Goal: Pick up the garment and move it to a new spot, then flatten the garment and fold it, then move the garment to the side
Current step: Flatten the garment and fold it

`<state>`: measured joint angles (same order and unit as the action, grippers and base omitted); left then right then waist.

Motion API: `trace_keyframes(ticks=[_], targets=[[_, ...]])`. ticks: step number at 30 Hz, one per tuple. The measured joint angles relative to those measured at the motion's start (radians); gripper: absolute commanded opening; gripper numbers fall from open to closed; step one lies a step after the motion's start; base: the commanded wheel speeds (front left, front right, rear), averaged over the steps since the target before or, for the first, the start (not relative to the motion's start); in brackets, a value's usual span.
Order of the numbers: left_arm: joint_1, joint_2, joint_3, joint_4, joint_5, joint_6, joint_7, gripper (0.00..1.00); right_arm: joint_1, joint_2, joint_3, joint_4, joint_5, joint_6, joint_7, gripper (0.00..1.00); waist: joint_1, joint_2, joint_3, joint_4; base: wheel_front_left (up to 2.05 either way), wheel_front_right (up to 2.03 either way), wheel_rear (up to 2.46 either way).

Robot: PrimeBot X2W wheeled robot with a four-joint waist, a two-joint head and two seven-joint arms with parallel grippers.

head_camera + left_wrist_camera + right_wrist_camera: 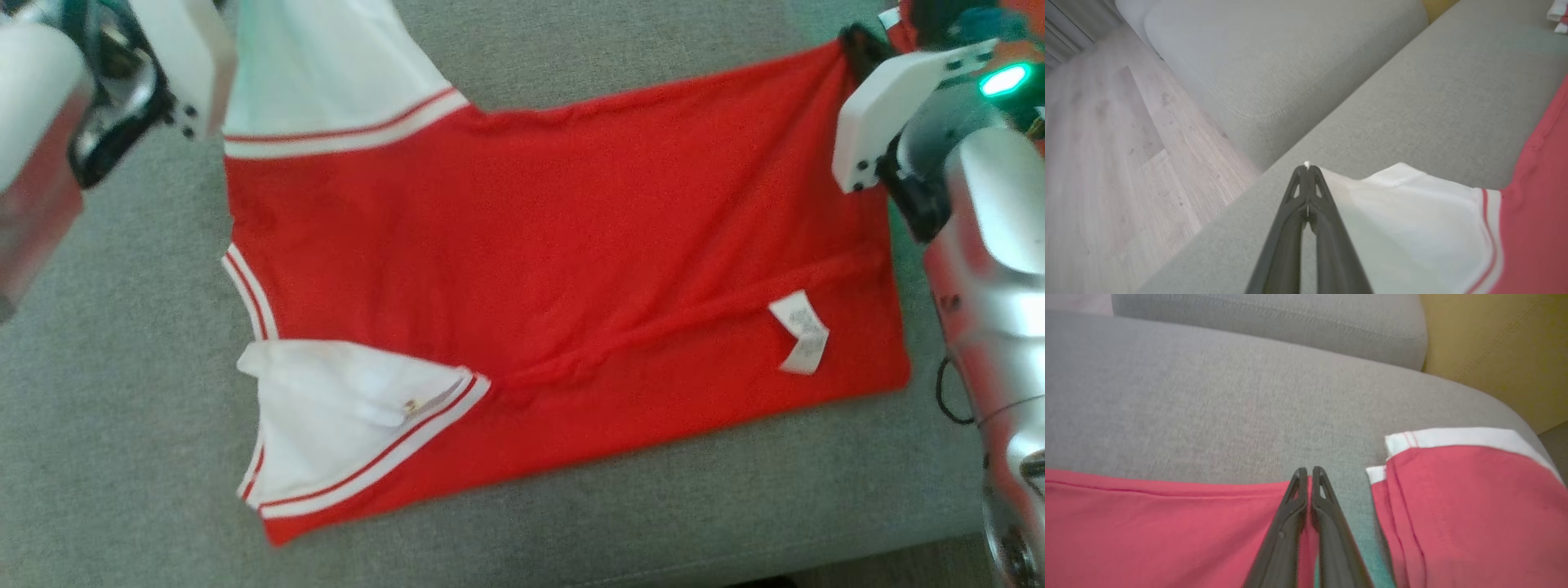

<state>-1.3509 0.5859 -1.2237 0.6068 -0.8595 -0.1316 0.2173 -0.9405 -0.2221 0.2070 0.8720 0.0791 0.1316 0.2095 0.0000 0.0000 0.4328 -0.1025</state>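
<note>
The right pincer (1309, 470) is seen bottom centre, dark fingers pressed together on the hem of the red garment (1147, 531), which is spread lower left over the grey sofa seat (1208, 408). Another red piece with white trim (1461, 506) is parked lower right, just beside it. A yellowish panel (1494, 355) is spotted upper right.

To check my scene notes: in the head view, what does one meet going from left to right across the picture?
Left arm → far sleeve → red body → label → right arm.
</note>
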Motion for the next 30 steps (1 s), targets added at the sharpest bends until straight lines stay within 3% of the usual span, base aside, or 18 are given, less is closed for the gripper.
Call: trace_keyframes(ticks=[6, 12, 19, 30], targets=[[-0.017, -0.031, 0.031, 0.063, 0.016, 0.006, -0.115, 0.0, -0.029, 0.002, -0.099, -0.002, 0.016, 0.0, -0.085, 0.0, 0.0, 0.0, -0.014, 0.016, 0.0, 0.0, 0.0], [-0.017, -0.05, 0.036, 0.083, -0.01, 0.005, -0.158, 0.0, -0.027, 0.0, -0.157, 0.004, 0.026, 0.0, -0.121, 0.0, 0.0, 0.0, -0.046, 0.042, 0.0, 0.0, 0.0], [0.05, -0.039, 0.046, 0.025, -0.04, 0.006, -0.23, 0.0, 0.092, -0.018, -0.188, -0.016, 0.082, 0.0, -0.146, 0.0, 0.0, 0.0, -0.089, 0.084, 0.0, 0.0, 0.0], [0.309, 0.078, 0.054, -0.313, -0.102, 0.158, -0.304, 0.0, 0.316, -0.081, -0.221, -0.18, 0.15, 0.0, -0.133, 0.0, -0.0002, 0.0, -0.159, 0.167, 0.0, 0.0, 0.0]])
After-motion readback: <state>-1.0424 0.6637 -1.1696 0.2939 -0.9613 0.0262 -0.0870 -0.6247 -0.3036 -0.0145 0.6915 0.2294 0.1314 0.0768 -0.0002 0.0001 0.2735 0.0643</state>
